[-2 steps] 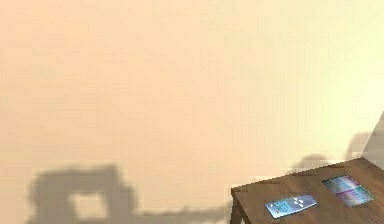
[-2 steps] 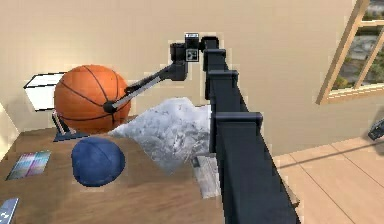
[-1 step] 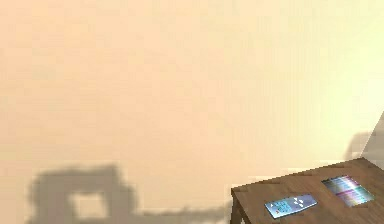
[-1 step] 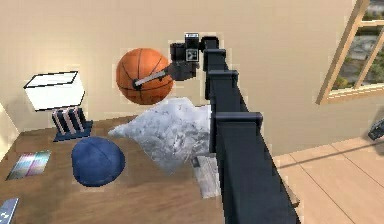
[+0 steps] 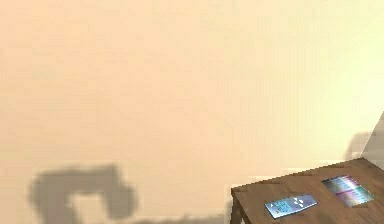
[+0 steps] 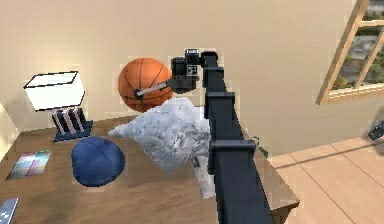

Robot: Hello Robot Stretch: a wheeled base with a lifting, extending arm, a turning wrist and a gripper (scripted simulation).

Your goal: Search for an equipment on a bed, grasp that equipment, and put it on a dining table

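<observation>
At the far left of the wooden table (image 6: 135,195) stands a lamp (image 6: 53,92), with a bright-covered book (image 6: 29,164) lying at about seven o'clock from it. Next comes a blue cap (image 6: 97,160), sitting at seven o'clock from the basketball (image 6: 140,78). The ball hangs up against the wall at the end of the gripper (image 6: 150,92), above the tabletop, so I'd say the gripper is holding it. How its fingers are set I can't tell. At five o'clock from the ball there's a crumpled grey-white heap (image 6: 165,135), and I can't make out whether the ball brushes its top. Right of that runs the dark arm (image 6: 228,150), and the window (image 6: 355,55) is off at two o'clock.

If this is the table meant, the worry is the setting down. A ball won't stay where it's put. Let go over the heap or the cap, it would likely roll off the slope and could run to the table's edge and drop to the floor. The bare wood is mostly at six o'clock from the cap, close to the near edge, so there's little room for a roll. Swinging the ball toward nine o'clock could knock the lamp. A high release would make it bounce.
</observation>
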